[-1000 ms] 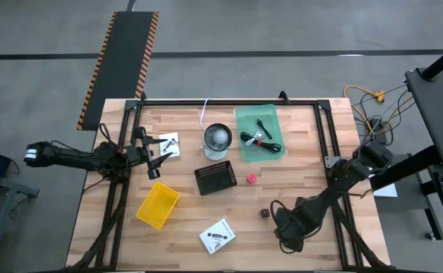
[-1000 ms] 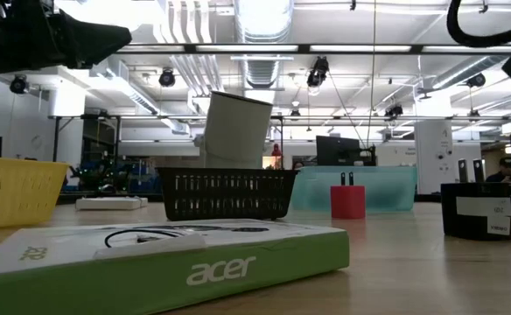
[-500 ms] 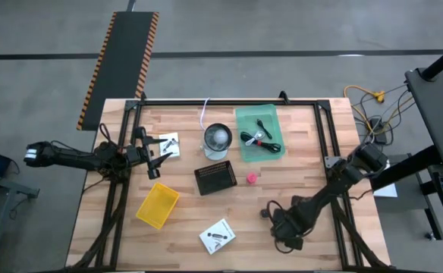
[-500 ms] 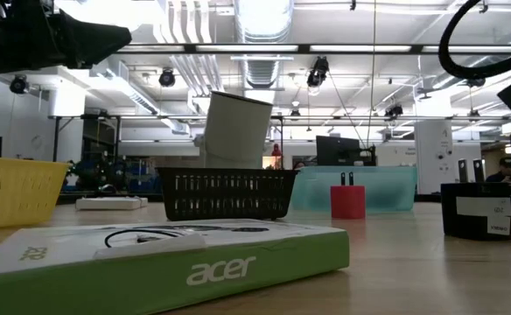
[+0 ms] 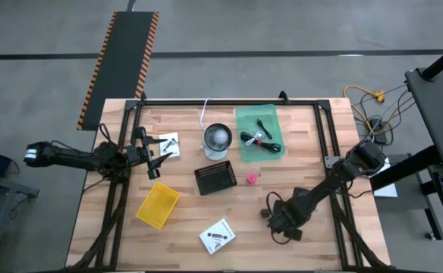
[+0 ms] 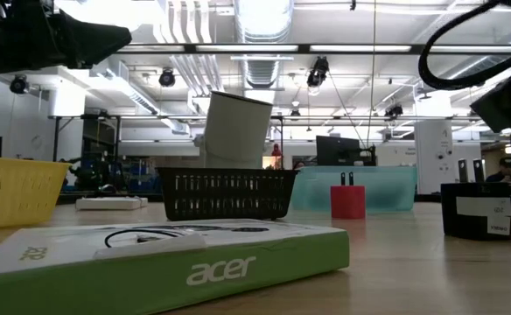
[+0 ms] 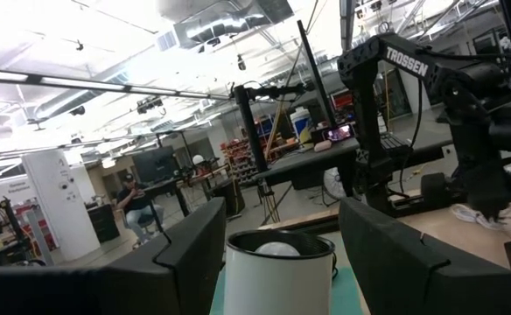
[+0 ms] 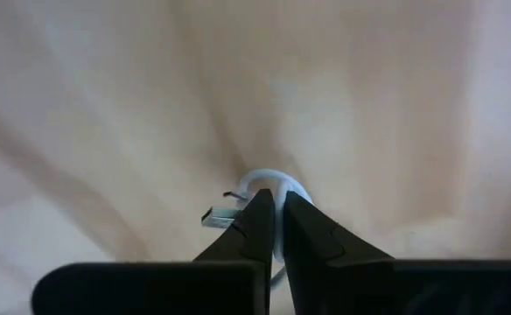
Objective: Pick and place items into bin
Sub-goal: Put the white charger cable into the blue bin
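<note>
Right gripper (image 5: 276,224) low over table, fingers pinched together (left gripper (image 5: 158,156) spread, idle)

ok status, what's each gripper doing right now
Right gripper shut on white cable, low on the table's near right. Left gripper open, waiting at far left. Dark die close beside right gripper.

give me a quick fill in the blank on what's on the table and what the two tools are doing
1. The right tool is shut on a coiled ____ cable.
2. The small red cube sits on the wood between the black mesh basket and the ____ tray.
3. The bin near the left arm is coloured ____.
4. The left tool hovers, fingers apart, beside a white ____.

Missing words: white; green; yellow; packet
</note>
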